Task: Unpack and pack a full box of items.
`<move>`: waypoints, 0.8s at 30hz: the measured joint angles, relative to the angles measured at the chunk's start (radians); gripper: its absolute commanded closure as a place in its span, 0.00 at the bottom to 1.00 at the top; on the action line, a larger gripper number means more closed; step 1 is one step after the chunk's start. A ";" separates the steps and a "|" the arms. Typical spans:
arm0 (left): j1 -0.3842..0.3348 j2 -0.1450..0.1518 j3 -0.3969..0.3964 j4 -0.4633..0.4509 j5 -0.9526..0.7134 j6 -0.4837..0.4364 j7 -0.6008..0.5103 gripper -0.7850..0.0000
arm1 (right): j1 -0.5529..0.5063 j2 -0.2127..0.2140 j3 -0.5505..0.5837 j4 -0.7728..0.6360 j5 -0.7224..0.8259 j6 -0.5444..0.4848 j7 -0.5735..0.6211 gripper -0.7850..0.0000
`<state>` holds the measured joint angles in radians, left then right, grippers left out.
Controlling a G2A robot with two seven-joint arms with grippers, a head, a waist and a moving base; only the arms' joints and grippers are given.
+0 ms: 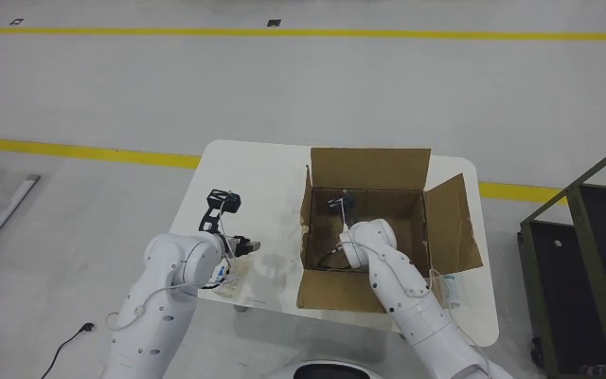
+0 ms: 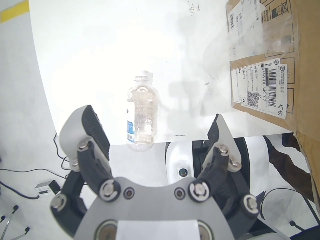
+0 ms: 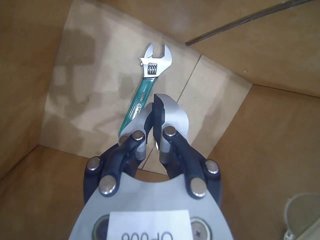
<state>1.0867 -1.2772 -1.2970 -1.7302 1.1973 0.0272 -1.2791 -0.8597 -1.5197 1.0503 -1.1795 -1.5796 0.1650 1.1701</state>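
At the near edge of the white table (image 1: 256, 161), which is smooth, glossy and round-cornered, a clear ribbed plastic bottle (image 2: 141, 116) with a white cap and a blue-and-white label sits with its base right at the rim. A second white cap shows just behind it. The left hand (image 2: 153, 113) hangs above the bottle with its fingers spread wide. They are pale metal shells faced with black ridged pads (image 2: 96, 128), and they touch nothing. Just beside it, farther in, stands the brown cardboard box (image 1: 369, 166). Its four flaps are folded outward, and its outer wall is matt, with white printed stickers under wrinkled clear tape. The right arm leans down into the box, where the right hand (image 3: 157, 101) hovers low over the floor with its fingers pressed together and nothing between them. An adjustable wrench (image 3: 150, 76) lies flat on the seamed floor of the box, with a bright steel head, a knurled screw and a glossy green handle. The lower end of the handle is hidden behind one finger. Beyond the table the room is a broad grey floor (image 1: 284, 85), dull and even, crossed by yellow lines (image 1: 284, 31). A dark green metal frame (image 1: 559, 275) stands off to the right.
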 measured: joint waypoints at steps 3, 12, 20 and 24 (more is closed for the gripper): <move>0.000 0.000 0.000 0.000 0.000 0.000 0.000 0.00 | -0.006 0.001 0.007 -0.002 -0.008 -0.006 0.006 1.00; 0.000 0.000 0.000 0.000 0.000 0.000 0.000 0.00 | -0.003 -0.013 0.038 0.028 0.080 0.070 0.017 0.81; 0.000 0.000 0.000 0.000 0.000 0.000 0.000 0.00 | 0.011 -0.031 0.041 0.069 0.128 0.179 -0.003 0.56; 0.000 0.000 0.000 0.000 0.000 0.000 0.000 0.00 | 0.026 -0.039 0.039 0.107 0.141 0.210 -0.019 0.56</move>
<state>1.0867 -1.2772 -1.2970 -1.7302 1.1973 0.0272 -1.2791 -0.8336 -1.5582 1.0897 -1.0728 -1.4385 0.3755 1.1513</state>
